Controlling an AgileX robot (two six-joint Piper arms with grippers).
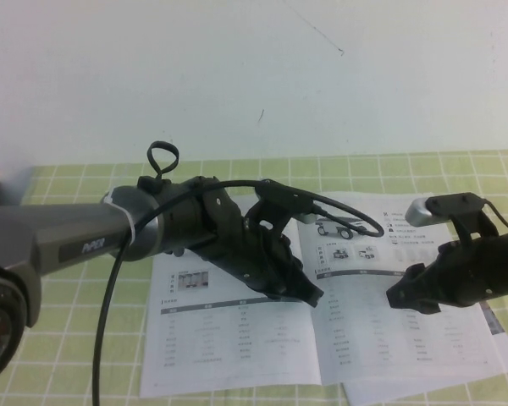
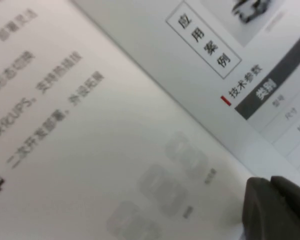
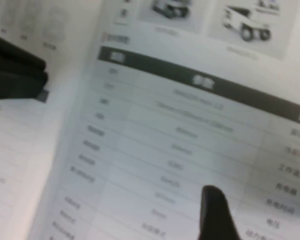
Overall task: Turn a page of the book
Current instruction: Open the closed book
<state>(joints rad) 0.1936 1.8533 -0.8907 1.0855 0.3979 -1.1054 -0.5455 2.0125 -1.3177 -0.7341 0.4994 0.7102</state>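
- The book point(image 1: 322, 330) lies open and flat on the green-checked bench point(image 1: 68, 338), occupying the lower centre of the high view, from about 7 o'clock round to 4 o'clock, spine running up the middle.
- The left claw point(image 1: 309, 294) sits low over the spine at the centre of the spread, its tip on or just above the paper; whether it is spread or pressed together I cannot tell. Its wrist view shows one dark fingertip point(image 2: 275, 210) at the paper's surface.
- The right claw point(image 1: 406, 296) hovers over the right-hand page point(image 1: 406, 338) at about 3 o'clock from the spine, fingers spread and pinching nothing. In its wrist view one dark finger point(image 3: 215, 215) stands over the grey table rows, apparently not yet under any edge.
- Risk: a thin leaf lying flat gives little edge to catch. If the right claw closes from above in the middle of the page, I judge it would crease or bunch the paper rather than lift one leaf.
- Risk: it may gather several leaves at once, turning more than one page.
- Risk: if the left claw presses too near the spine on the right side, the leaf could tear or buckle when pulled across; if it presses too lightly, the whole booklet may slide on the bench.
- Risk: the two arms are near each other above the spine, so a sweep toward 9 o'clock could bring them into contact.
- Containers: none is visible, so nothing is held in any.
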